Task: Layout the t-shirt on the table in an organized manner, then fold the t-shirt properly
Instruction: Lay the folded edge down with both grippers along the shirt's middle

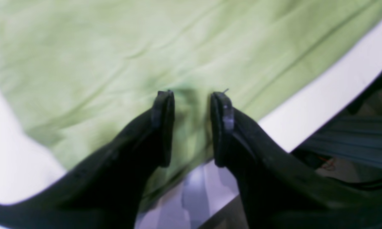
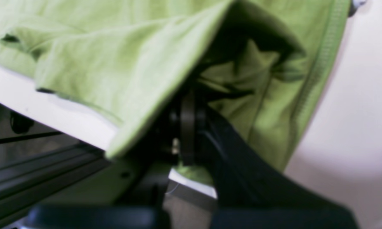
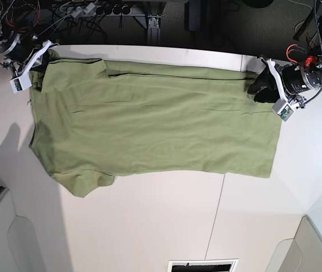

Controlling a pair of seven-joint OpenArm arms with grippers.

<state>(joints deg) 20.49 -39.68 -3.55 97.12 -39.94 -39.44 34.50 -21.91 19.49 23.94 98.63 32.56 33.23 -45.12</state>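
- Your right hand [image 2: 187, 127] is clamped tight on the t-shirt [image 3: 149, 122] at its far corner; cloth drapes over the fingers.
- Your left hand [image 1: 191, 98] stands half-spread, tips over the hem edge, nothing visibly between them.
- The shirt lies spread flat across the desk [image 3: 149, 226], stretched between your two hands.
- Risk: pull with the right alone and the shirt slides or bunches, since the left has no hold.
- Both wrist views are blurred; the right fingertips are buried under fabric.

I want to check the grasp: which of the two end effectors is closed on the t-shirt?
The right end effector, at the sleeve end of the t-shirt, pinches cloth. The left end effector stands open over the hem end.
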